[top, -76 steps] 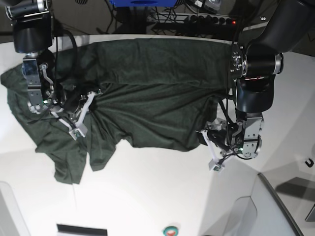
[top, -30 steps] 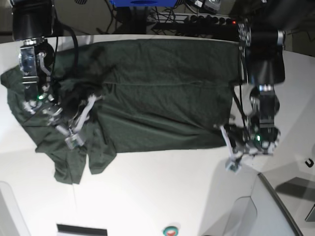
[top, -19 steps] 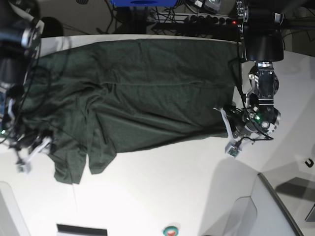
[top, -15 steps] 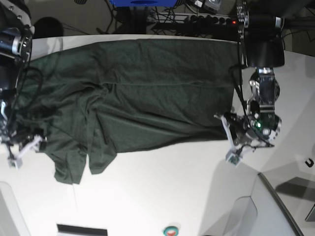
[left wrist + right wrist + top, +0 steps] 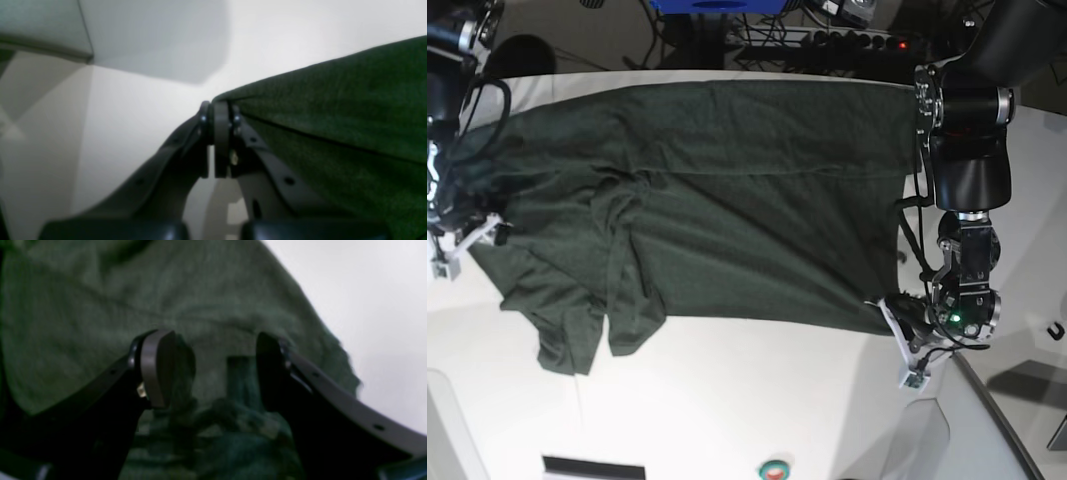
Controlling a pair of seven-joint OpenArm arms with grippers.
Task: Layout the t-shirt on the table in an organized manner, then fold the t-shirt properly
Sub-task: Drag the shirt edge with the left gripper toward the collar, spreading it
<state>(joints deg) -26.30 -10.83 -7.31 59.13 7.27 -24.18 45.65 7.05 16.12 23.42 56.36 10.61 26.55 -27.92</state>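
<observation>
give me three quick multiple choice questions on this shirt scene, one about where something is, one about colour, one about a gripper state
1. Where in the base view is the left gripper?
A. at the shirt's lower right corner
B. over the shirt's middle
C. off the table's far edge

2. What colour is the t-shirt?
A. red
B. dark green
C. white

3. How do the right gripper jaws stand?
A. clamped on the table
B. pressed together on a sleeve
C. apart, nothing pinched between them

Answers: 1 A, it sits at that corner and the left wrist view shows its jaws shut on the hem; 2 B, all three views show dark green cloth; 3 C, the right wrist view shows a wide gap above the fabric.
</observation>
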